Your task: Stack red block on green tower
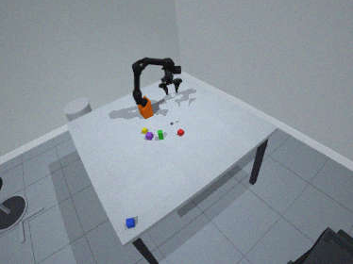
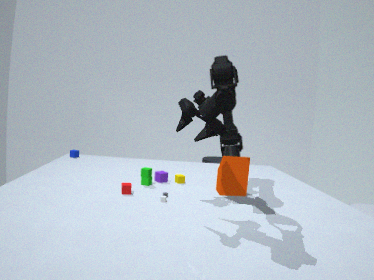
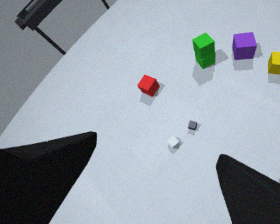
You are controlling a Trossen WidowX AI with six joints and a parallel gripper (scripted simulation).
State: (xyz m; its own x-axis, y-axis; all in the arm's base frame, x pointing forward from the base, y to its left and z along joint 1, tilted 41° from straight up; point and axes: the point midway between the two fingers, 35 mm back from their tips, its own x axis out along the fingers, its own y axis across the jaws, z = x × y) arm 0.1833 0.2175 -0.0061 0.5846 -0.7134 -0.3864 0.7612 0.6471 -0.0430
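My gripper hangs high above the table, fingers spread wide, nothing between them. Only the top and exterior views catch the blue block at a far corner — my wrist view misses it. The red block sits alone, near the green tower. I count one purple block, one yellow block, and two tiny cubes — one white, one grey.

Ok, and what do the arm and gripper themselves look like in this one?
The arm is matte black throughout, jointed from chunky rounded segments, with an orange block beside its base. The gripper has two dark, tapering, wedge-shaped fingers. No cables or markings are discernible.
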